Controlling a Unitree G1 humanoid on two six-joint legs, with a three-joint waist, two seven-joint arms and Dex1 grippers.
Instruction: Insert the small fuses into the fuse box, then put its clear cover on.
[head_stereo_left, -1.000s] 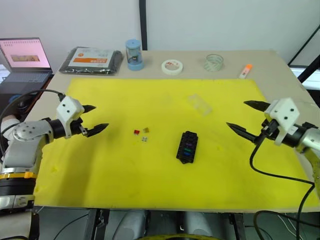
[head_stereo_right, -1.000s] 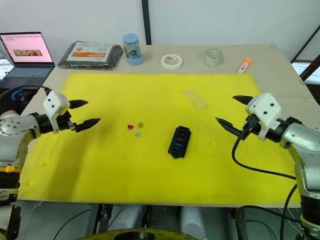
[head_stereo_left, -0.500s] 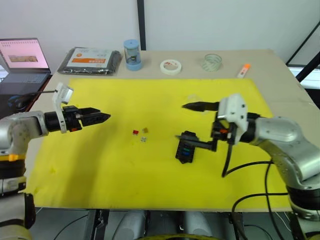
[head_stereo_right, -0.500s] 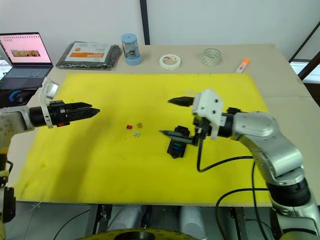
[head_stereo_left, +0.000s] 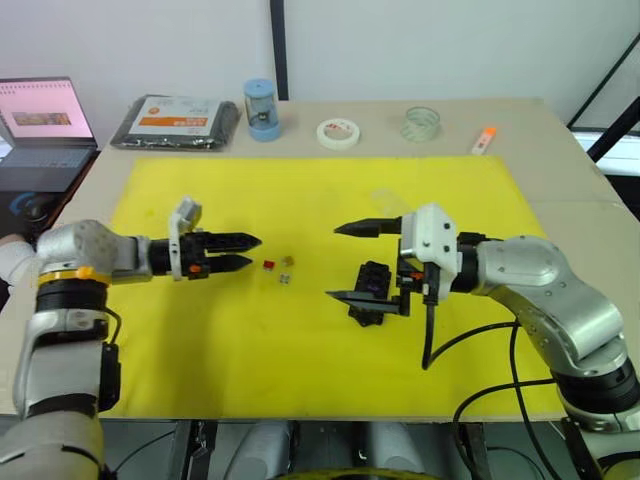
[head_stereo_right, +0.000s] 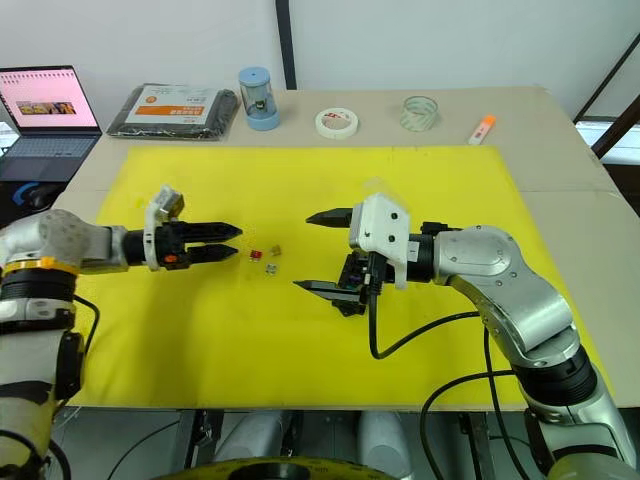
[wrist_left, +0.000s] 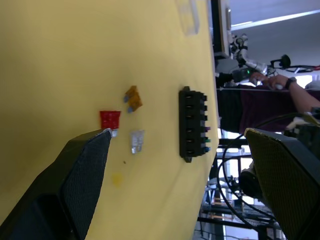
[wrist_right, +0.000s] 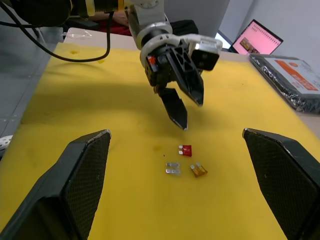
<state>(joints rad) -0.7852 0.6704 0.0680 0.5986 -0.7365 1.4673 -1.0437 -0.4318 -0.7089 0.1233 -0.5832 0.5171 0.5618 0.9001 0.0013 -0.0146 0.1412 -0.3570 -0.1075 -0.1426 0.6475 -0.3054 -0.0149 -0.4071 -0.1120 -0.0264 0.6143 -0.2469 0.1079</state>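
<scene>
Three small fuses lie on the yellow mat (head_stereo_left: 300, 350): a red one (head_stereo_left: 269, 265), a brown one (head_stereo_left: 290, 260) and a grey one (head_stereo_left: 285, 278). My left gripper (head_stereo_left: 251, 250) is open, low over the mat just left of them, its tips a short way from the red fuse (wrist_left: 109, 119). The black fuse box (head_stereo_left: 369, 300) lies to their right with some coloured fuses in its slots. My right gripper (head_stereo_left: 335, 262) stands wide open at the box's left side, partly hiding it. The clear cover (head_stereo_left: 384, 200) lies behind the box.
Along the back of the table stand a black packet with an orange label (head_stereo_left: 175, 122), a blue cylinder (head_stereo_left: 263, 110), a white tape roll (head_stereo_left: 337, 131), a clear tape roll (head_stereo_left: 421, 124) and an orange marker (head_stereo_left: 484, 140). A laptop (head_stereo_left: 45, 120) sits far left. A person's hand (wrist_left: 280, 80) shows beyond the table.
My right gripper has swung in from the mat's right edge to the fuse box. My left gripper has reached right, up to the loose fuses, and turned.
</scene>
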